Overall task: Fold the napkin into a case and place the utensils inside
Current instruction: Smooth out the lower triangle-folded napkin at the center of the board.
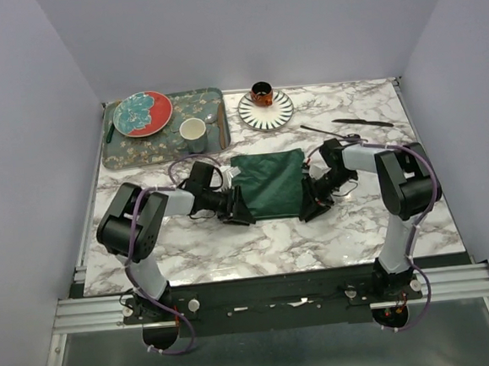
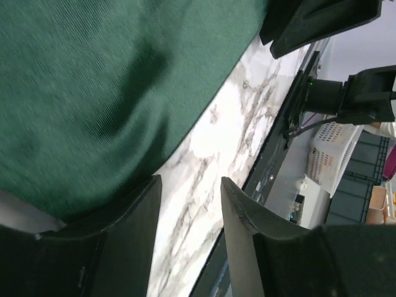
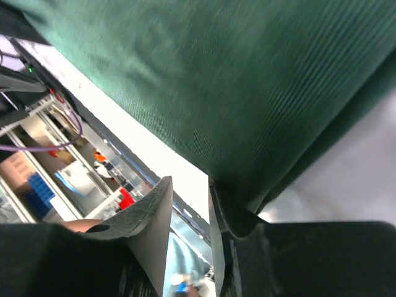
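Note:
The dark green napkin (image 1: pixel 268 184) lies spread on the marble table, its near edge between my two grippers. My left gripper (image 1: pixel 241 210) sits at the napkin's near left corner. In the left wrist view it (image 2: pixel 190 179) is open, with bare marble between its fingers and the napkin (image 2: pixel 105 80) lying against the outer side of the left finger. My right gripper (image 1: pixel 308 203) sits at the near right corner. In the right wrist view it (image 3: pixel 189 180) is open with an empty gap, and the napkin (image 3: pixel 247 80) drapes over its right finger. The black knife (image 1: pixel 363 123) and fork (image 1: pixel 325 132) lie at the far right.
A patterned tray (image 1: pixel 212 96) at the back left holds a red and teal plate (image 1: pixel 142 113), a cup (image 1: pixel 193 134) and a silver spoon (image 1: pixel 211 118). A striped plate (image 1: pixel 277 112) with a small brown cup (image 1: pixel 261 92) stands behind the napkin.

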`<control>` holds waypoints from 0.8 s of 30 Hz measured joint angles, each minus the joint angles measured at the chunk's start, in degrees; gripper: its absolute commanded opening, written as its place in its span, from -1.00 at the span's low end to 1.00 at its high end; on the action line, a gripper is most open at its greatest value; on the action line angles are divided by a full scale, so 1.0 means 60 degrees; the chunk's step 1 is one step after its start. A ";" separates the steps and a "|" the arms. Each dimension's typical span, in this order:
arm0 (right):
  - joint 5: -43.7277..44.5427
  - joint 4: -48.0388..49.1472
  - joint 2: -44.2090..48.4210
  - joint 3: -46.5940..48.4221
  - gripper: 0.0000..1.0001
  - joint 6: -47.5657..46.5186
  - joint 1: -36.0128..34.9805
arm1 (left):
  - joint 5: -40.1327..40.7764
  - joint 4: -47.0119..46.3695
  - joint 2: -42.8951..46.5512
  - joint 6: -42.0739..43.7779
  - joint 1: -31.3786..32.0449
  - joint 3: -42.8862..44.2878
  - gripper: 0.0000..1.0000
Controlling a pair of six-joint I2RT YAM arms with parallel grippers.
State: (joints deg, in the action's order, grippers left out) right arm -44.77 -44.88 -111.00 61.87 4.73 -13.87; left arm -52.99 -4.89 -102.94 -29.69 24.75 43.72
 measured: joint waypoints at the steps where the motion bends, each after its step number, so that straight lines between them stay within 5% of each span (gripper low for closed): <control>1: 0.0004 -0.0022 0.0117 -0.0069 -0.07 -0.0084 0.0000 | -0.0080 -0.0018 0.0138 0.0040 -0.0029 -0.0124 0.38; 2: -0.0004 -0.0036 0.0226 -0.0106 -0.02 -0.0131 0.0000 | -0.0135 0.0033 0.0466 0.0149 -0.0069 -0.0299 0.49; 5: -0.0313 -0.0015 0.1290 -0.0226 0.54 -0.0277 0.0000 | -0.0255 0.0200 0.1825 0.0503 -0.0087 -0.0503 0.84; 6: -0.0463 0.0044 0.1774 -0.0219 0.99 -0.0310 0.0000 | -0.0255 0.0193 0.2583 0.0670 -0.0087 -0.0470 0.85; 13: -0.1384 0.1723 0.3581 0.0251 1.00 0.0605 -0.0007 | -0.0288 -0.1650 0.3439 -0.0554 -0.0040 -0.0142 0.83; 24: -0.1996 0.4218 0.0637 -0.0634 1.00 0.2761 -0.0259 | -0.0171 -0.6244 -0.0543 -0.4819 0.0040 -0.0699 0.73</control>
State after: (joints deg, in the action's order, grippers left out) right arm -56.75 -19.57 -107.18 58.06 21.30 -15.42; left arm -54.02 -42.35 -106.19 -58.61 24.99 39.53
